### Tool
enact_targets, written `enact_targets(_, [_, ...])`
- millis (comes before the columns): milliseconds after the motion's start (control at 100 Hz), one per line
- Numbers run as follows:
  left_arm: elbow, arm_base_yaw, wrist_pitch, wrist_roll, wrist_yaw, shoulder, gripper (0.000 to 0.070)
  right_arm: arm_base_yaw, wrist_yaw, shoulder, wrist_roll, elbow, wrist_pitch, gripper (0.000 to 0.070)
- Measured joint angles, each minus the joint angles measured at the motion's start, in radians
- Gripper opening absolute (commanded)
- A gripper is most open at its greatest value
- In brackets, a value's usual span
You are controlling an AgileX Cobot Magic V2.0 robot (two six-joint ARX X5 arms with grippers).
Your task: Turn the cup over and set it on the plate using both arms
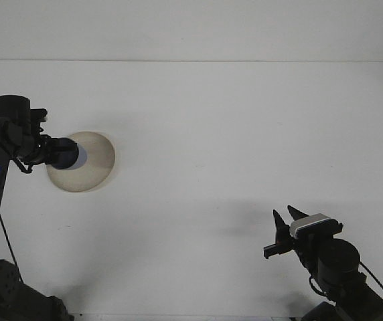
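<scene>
Cup over plate
Left tool (52, 152) grips the blue cup (65, 155) above the beige plate (92, 164); right tool (284, 233) sits open, well apart.

The left gripper (56, 153) is hiding part of the cup (66, 156), and its fingers are too dark to make out. The cup is covering the plate's (91, 164) left edge. The bottom edge is cutting off both arms.
</scene>
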Motion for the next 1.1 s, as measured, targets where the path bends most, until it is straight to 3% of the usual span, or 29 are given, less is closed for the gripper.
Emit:
enact_targets(380, [0.0,0.032,0.067,0.001,0.002,0.17,0.0027,0.0,0.0,0.0,0.0,0.0,-0.018,0.0248])
enact_targets(430, [0.0,0.032,0.074,0.002,0.002,0.179,0.0112,0.0,0.0,0.0,0.0,0.0,-0.018,0.0248])
enact_targets(510, [0.0,0.032,0.085,0.002,0.006,0.183,0.0349,0.0,0.0,0.0,0.0,0.0,-0.018,0.0248])
enact_targets(570, [0.0,0.032,0.103,0.003,0.029,0.184,0.0428,0.0,0.0,0.0,0.0,0.0,-0.018,0.0248])
enact_targets(800, [0.078,0.032,0.103,0.002,0.053,0.17,0.0425,0.0,0.008,0.0,0.0,0.0,-0.019,0.0248])
enact_targets(1100, [0.204,0.032,0.082,0.0,0.053,-0.162,0.0416,0.0,0.137,0.0,-0.001,0.0,-0.014,0.0248])
